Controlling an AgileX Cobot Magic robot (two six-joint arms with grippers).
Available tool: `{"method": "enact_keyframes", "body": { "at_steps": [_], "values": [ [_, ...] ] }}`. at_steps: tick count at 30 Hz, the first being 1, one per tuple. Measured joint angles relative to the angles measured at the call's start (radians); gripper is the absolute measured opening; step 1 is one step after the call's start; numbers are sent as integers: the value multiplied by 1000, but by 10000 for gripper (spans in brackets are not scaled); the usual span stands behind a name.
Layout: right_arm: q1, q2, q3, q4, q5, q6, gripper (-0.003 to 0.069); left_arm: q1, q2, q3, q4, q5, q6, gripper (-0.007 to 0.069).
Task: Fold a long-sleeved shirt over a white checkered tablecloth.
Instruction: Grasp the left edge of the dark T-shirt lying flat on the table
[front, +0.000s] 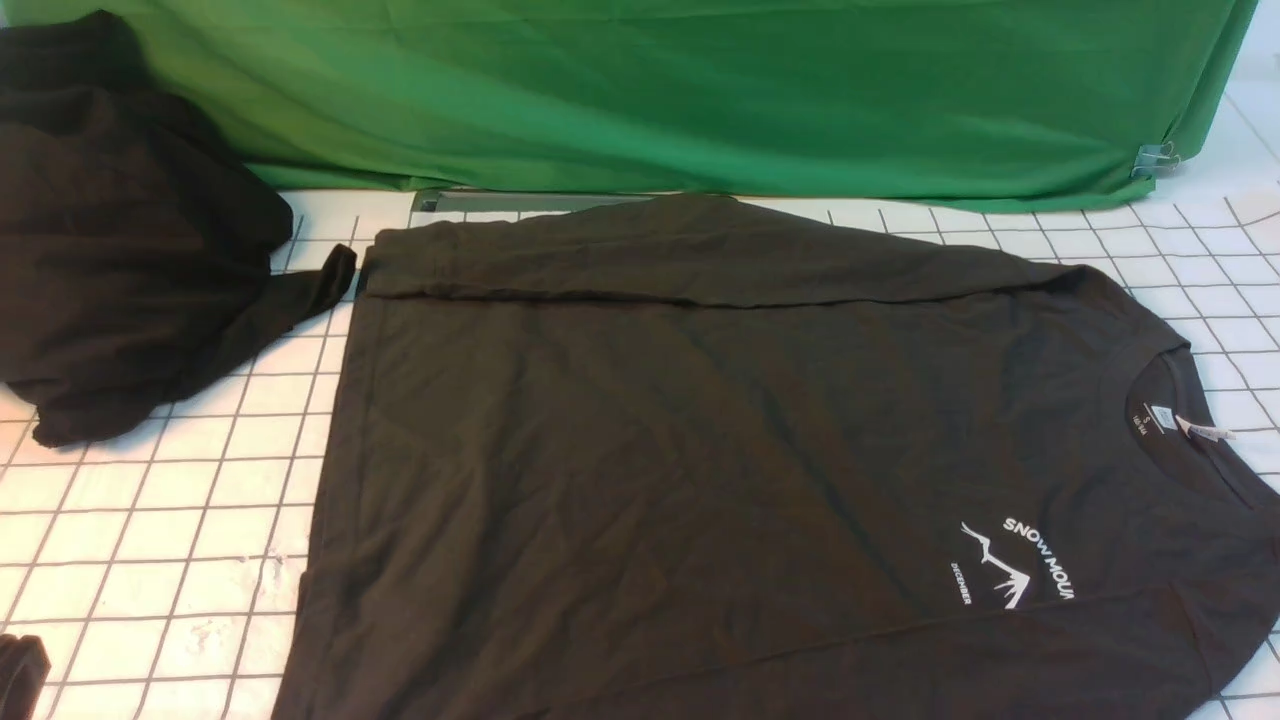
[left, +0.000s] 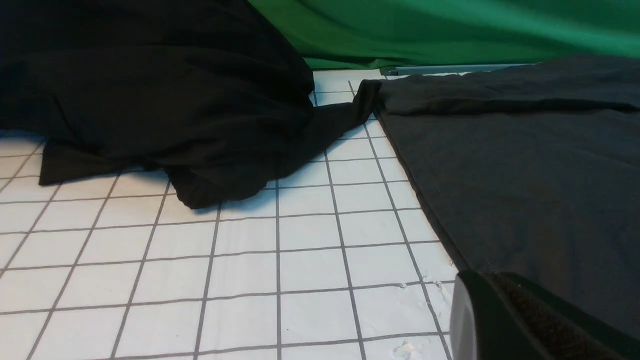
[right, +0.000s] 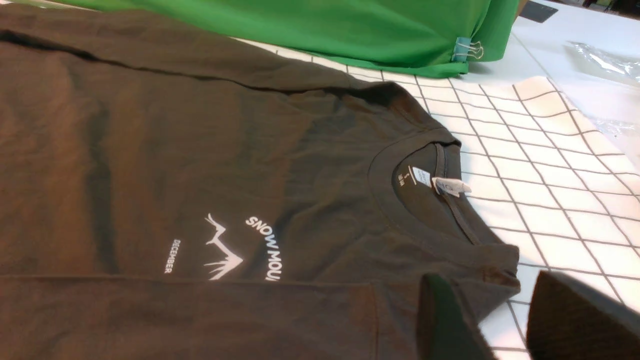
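Note:
The long-sleeved shirt (front: 700, 450) lies flat and front side up on the white checkered tablecloth (front: 150, 520). Its collar and white neck label (right: 450, 186) are on the right and its hem is on the left. The far sleeve is folded in along the back edge, and the near sleeve lies across the front edge below the SNOW MOUN logo (front: 1015, 565). My right gripper (right: 487, 280) hovers open just beside the near shoulder, with nothing between its fingers. My left gripper (left: 492, 277) hovers by the hem, its fingers together with no gap. Neither arm shows clearly in the front view.
A crumpled black garment (front: 120, 230) lies at the back left, one corner nearly touching the shirt's far sleeve. A green cloth (front: 700, 90) hangs along the back, held by a binder clip (front: 1152, 158). A dark tip (front: 20, 675) pokes in at the lower left corner.

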Motion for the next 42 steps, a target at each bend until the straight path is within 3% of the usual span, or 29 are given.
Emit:
{"method": "enact_keyframes", "body": {
  "at_steps": [15,19,23,24,26,31,36,40,42],
  "values": [
    [0,0,0,0,0,0,242,0,0,0,0,0,0,22],
    [0,0,0,0,0,0,242,0,0,0,62,-14,-10,22],
    [0,0,0,0,0,0,242,0,0,0,-78,-121,-114,22],
    [0,0,0,0,0,0,242,0,0,0,-183,-182,-175,22],
    [0,0,0,0,0,0,242,0,0,0,-268,-254,-214,22],
    [0,0,0,0,0,0,242,0,0,0,-307,-369,-255,22],
    [0,0,0,1,0,3,242,0,0,-1,-303,-637,-433,22],
    [1,0,0,117,-88,126,242,0,5,-146,-193,-536,-572,22],
    [1,0,0,189,-164,219,242,0,46,-271,-137,-376,-598,22]
  ]
}}
